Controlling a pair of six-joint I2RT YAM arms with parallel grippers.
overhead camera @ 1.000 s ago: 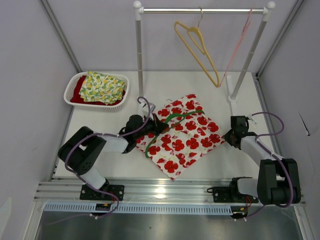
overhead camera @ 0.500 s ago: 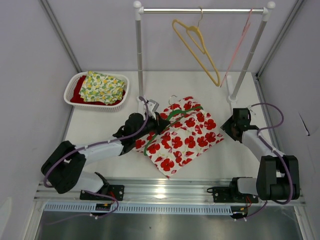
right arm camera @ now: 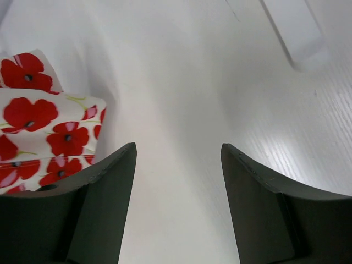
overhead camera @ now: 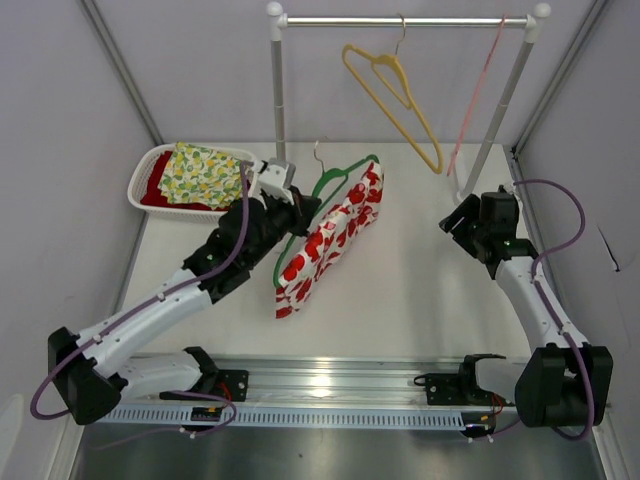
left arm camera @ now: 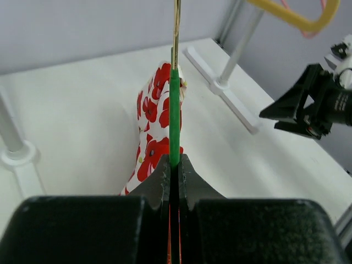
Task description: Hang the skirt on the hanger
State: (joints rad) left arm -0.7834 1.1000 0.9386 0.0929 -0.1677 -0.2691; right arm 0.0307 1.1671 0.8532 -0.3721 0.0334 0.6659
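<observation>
A white skirt (overhead camera: 330, 240) with red poppies hangs on a green hanger (overhead camera: 345, 172) with a metal hook. My left gripper (overhead camera: 305, 212) is shut on the hanger's green bar and holds it above the table. In the left wrist view the green hanger (left arm camera: 175, 110) runs straight out from between the closed jaws of the left gripper (left arm camera: 175, 162), and the skirt (left arm camera: 154, 132) drapes below it. My right gripper (overhead camera: 462, 222) stands open and empty to the right, apart from the skirt. In its own view the right gripper (right arm camera: 179, 151) frames bare table, with the skirt (right arm camera: 44, 132) at the left edge.
A white basket (overhead camera: 150, 165) with folded clothes (overhead camera: 205, 172) sits at the back left. A clothes rack's rail (overhead camera: 400, 20) spans the back, carrying a yellow hanger (overhead camera: 395, 95) and a pink hanger (overhead camera: 475, 90). The rack's foot (overhead camera: 462, 185) lies just behind the right gripper.
My left arm has lifted the hanger and skirt off the table, up and toward the back. The skirt now hangs instead of lying spread. My right gripper has opened and drawn back.
</observation>
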